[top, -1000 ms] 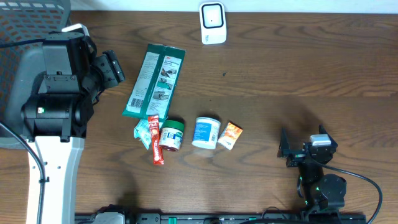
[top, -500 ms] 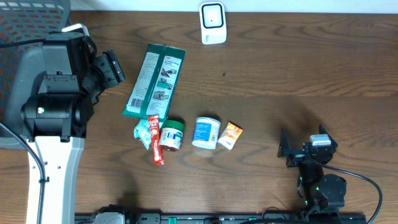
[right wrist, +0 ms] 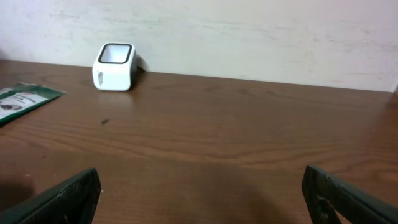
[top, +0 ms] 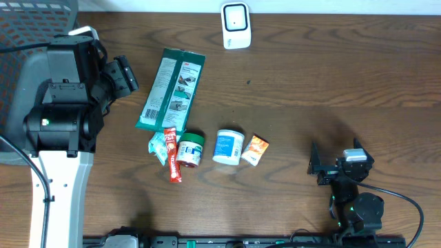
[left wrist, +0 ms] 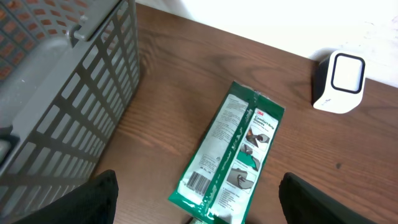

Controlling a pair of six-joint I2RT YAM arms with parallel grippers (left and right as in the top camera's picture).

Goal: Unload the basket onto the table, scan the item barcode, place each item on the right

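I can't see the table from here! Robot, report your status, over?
Left tool open, empty, beside green packet. Right tool open, empty. Packet flat on table, untouched. Nothing between it and white scanner. Over.

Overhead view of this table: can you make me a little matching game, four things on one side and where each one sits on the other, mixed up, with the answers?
Things:
1. white barcode scanner
2. green flat packet
3. orange sachet
4. grey mesh basket

Places:
A. just right of the blue-labelled white tub
B. middle of the back edge of the table
C. far left of the table
D. lying flat at a slant, barcode showing

Pairs: 1-B, 2-D, 3-A, 4-C.
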